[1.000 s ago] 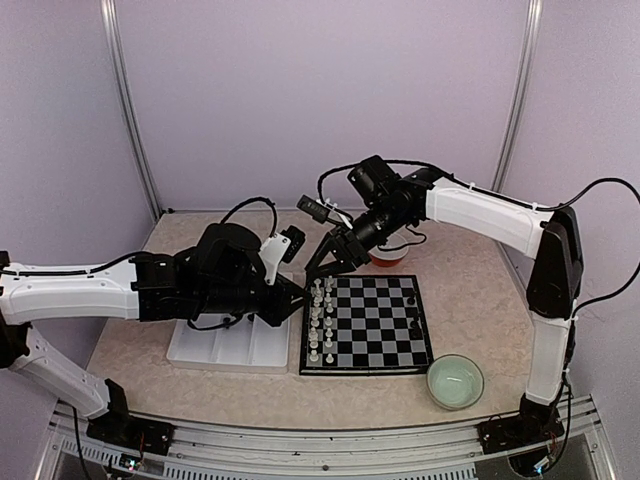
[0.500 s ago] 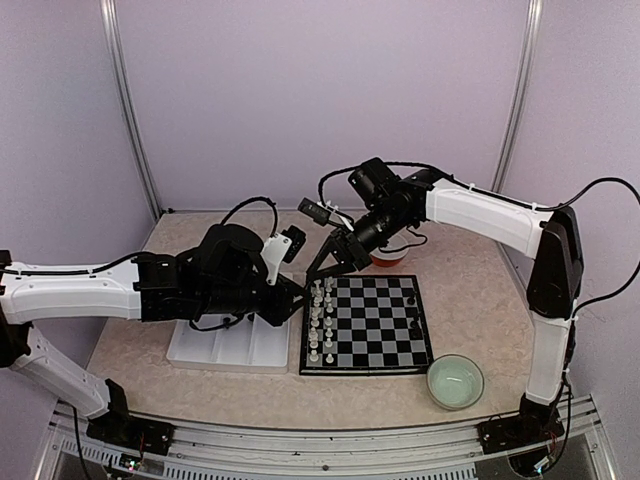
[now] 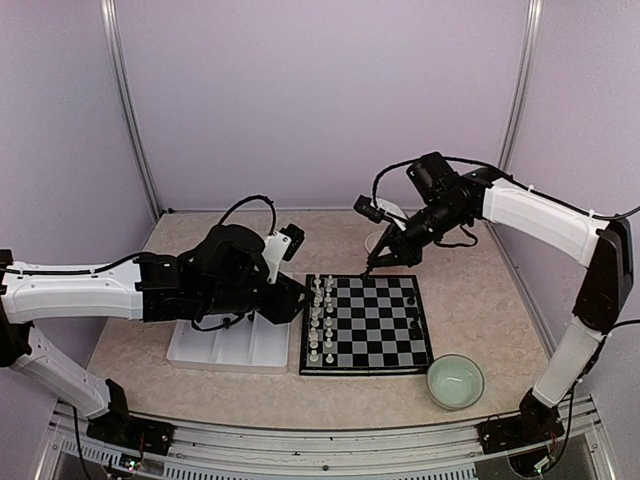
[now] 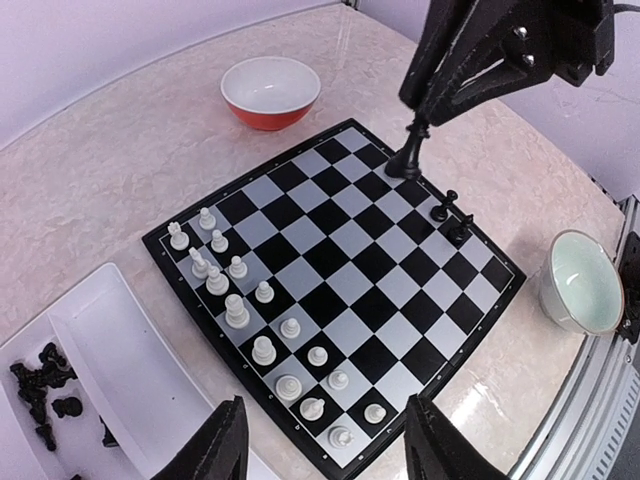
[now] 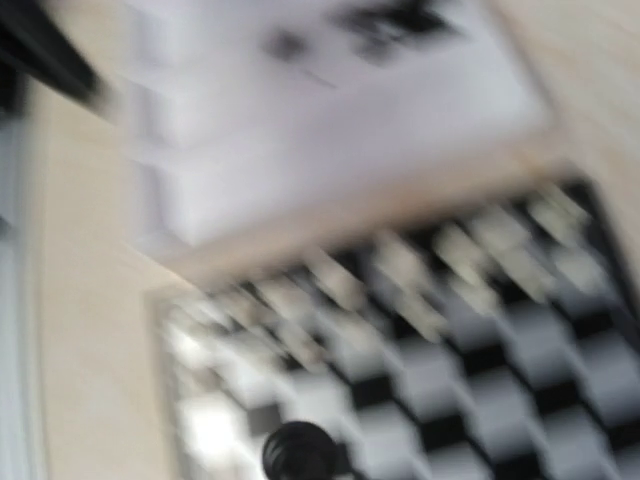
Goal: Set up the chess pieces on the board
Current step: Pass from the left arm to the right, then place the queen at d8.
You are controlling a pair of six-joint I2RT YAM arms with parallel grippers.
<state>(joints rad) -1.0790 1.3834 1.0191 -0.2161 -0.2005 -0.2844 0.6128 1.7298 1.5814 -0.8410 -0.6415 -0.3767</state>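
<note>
The chess pieces [image 4: 237,312] are about half set: nearest us we see the left gripper [image 4: 325,445] gaping empty by the tray [image 4: 100,320] of spare black men [image 4: 40,385], white standing complete on the board [image 4: 330,235], and farthest the right gripper [image 4: 418,112] pinching a black piece [image 4: 408,160].

- The left arm [image 3: 70,290] stretches low; the left gripper [image 4: 325,425] has its fingers apart and empty.
- The right arm [image 3: 540,215] angles down; the right gripper [image 4: 416,112] pinches 1 black piece [image 4: 408,157].
</note>
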